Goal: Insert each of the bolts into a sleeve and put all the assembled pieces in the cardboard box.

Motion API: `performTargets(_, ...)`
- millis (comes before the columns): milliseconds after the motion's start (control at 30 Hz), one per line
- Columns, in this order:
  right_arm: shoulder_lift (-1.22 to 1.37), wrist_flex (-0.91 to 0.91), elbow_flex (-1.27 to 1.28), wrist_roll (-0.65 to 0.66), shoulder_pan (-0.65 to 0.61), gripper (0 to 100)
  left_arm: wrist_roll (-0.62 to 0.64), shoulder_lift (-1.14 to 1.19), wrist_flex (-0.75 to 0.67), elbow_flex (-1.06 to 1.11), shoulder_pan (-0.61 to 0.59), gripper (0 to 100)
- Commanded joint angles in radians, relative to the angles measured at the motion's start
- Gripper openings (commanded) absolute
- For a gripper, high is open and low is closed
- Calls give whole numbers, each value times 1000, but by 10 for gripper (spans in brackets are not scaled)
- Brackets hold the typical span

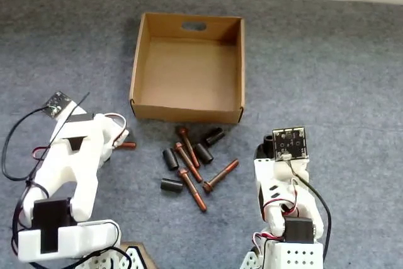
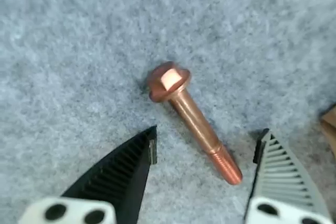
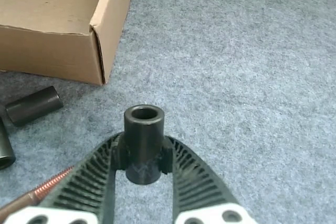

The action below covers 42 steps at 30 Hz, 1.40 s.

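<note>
Upright sleeve [image 3: 143,129] is clamped in right gripper [image 3: 143,150]; left gripper [image 2: 207,141] is spread wide astride bolt [image 2: 191,119] near cardboard box [image 1: 189,113]. Closing on bolt is needed next.

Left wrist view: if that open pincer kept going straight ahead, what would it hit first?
Probably the copper bolt, which lies on the grey carpet between the fingers of the left pincer. How far off it lies is hard to judge.
</note>
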Motion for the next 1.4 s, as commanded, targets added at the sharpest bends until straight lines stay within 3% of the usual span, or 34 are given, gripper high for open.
performTargets(0,-12,2,117,-2,-7,5,6,-4,-6,-2,13,301)
performTargets(133,-12,2,117,-2,-7,5,6,-4,-6,-4,13,261)
performTargets(300,-12,2,117,-2,-7,5,-2,-4,-2,-1,13,13)
performTargets(467,-12,2,117,-2,-7,5,-98,-8,35,-2,21,28)
performTargets(600,-12,2,117,-2,-7,5,-390,-19,112,-18,71,7)
performTargets(767,-10,2,117,-2,-7,5,-924,-67,292,-85,188,7)
performTargets(867,-10,2,117,-2,-7,5,-1203,-81,282,-94,254,7)
performTargets(933,-8,2,117,-2,-7,5,-1301,-81,247,-91,297,7)
performTargets(1233,-8,2,117,-2,-7,5,-1313,-81,121,-87,352,17)
performTargets(1367,-8,2,117,-2,-7,5,-1313,-81,127,-81,346,138)
